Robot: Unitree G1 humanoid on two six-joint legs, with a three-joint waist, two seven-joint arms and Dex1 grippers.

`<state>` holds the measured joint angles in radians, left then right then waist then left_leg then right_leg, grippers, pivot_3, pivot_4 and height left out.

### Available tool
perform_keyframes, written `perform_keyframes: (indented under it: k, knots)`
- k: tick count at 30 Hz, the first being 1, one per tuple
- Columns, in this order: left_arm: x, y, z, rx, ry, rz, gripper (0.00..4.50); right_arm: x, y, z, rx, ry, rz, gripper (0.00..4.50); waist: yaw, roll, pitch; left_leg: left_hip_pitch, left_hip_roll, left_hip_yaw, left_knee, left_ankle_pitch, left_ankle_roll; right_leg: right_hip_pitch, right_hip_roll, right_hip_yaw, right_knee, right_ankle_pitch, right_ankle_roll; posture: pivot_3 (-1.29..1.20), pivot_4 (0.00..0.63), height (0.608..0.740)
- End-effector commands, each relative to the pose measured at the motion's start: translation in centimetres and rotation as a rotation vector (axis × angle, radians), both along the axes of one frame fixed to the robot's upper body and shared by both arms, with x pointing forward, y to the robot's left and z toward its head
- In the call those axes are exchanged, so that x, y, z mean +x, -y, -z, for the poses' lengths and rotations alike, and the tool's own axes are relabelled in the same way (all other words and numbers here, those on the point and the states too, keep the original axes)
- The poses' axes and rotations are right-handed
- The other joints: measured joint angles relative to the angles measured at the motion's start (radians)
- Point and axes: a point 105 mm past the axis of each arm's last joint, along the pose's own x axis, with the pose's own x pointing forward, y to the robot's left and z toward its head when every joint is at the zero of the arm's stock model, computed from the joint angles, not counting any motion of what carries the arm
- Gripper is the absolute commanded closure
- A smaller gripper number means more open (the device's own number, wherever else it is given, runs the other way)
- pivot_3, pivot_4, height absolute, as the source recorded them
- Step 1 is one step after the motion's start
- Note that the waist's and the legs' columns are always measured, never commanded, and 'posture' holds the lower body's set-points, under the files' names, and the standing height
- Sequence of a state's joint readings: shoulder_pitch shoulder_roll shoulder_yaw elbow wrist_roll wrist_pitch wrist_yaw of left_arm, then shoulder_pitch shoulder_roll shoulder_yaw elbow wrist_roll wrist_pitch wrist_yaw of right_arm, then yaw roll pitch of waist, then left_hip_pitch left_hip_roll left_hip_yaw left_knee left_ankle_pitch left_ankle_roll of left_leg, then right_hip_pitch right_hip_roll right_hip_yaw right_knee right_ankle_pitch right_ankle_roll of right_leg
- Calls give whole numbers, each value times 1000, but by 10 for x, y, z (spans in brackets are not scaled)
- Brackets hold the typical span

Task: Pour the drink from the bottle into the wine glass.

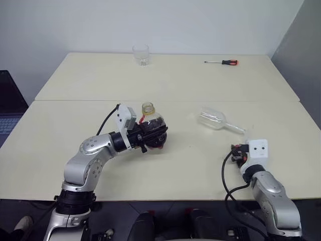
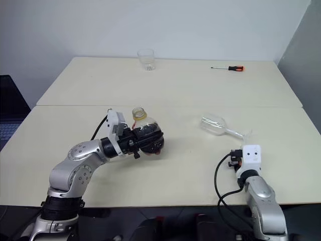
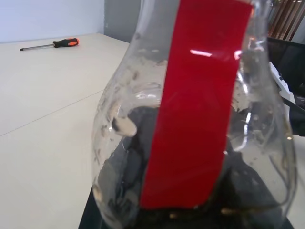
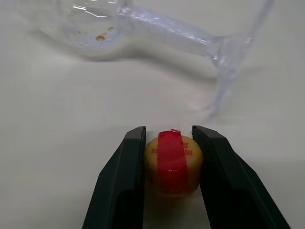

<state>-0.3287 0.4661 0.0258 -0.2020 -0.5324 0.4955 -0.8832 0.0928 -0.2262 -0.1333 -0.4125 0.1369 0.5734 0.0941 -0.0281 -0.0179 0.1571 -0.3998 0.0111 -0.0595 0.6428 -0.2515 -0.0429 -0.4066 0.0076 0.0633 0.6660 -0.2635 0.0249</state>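
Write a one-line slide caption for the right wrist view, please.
Right tool grips a yellow cap; wine glass lies tipped over behind.

Worktop (image 1: 165,85): pale cream, a seam running across mid-frame. Clear tumbler (image 1: 141,54): upright, upper centre, near the far edge. Screwdriver (image 1: 221,62): orange-and-black handle, lying flat, upper right. Laptop (image 1: 9,108): dark, at left edge.

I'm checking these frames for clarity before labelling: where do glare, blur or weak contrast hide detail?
Left wrist view: small clear plastic bottle looms close and soft, a white glint on its red label strip. Right wrist view: the toppled clear wine glass is blurred, faint against the cream table. Left eye view: even light.
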Motion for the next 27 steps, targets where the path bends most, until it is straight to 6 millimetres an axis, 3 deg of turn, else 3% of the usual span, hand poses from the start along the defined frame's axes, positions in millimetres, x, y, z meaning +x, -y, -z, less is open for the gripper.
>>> perform_keyframes:
  k: [1, 2, 12, 18, 27]
  knots:
    - [-4, 2, -18, -22, 70, 16, 3031, 1, 3, -9, -9, 39, 6, 3261, 0, 0, 0, 0, 0, 0, 0, 0, 0, 0, 0, 0, 0, 0, 0, 0, 150, 740]
    - [-3, 2, -18, -22, 70, 16, 3031, 2, 2, -9, -7, 40, 2, 3261, 0, 0, 0, 0, 0, 0, 0, 0, 0, 0, 0, 0, 0, 0, 0, 0, 150, 740]
    - [-3, 1, -18, -21, 71, 15, 3031, 3, 0, -12, -4, 50, -15, 26, 0, 0, 0, 0, 0, 0, 0, 0, 0, 0, 0, 0, 0, 0, 0, 0, 150, 740]
    - [-2, 0, -19, -20, 71, 12, 3031, -1, -1, -24, -9, 77, -36, 26, 0, 0, 0, 0, 0, 0, 0, 0, 0, 0, 0, 0, 0, 0, 0, 0, 150, 740]
    - [-3, -5, -19, -19, 68, 1, 3031, -25, -19, -59, -24, 163, -183, 26, 0, 0, 0, 0, 0, 0, 0, 0, 0, 0, 0, 0, 0, 0, 0, 0, 150, 740]
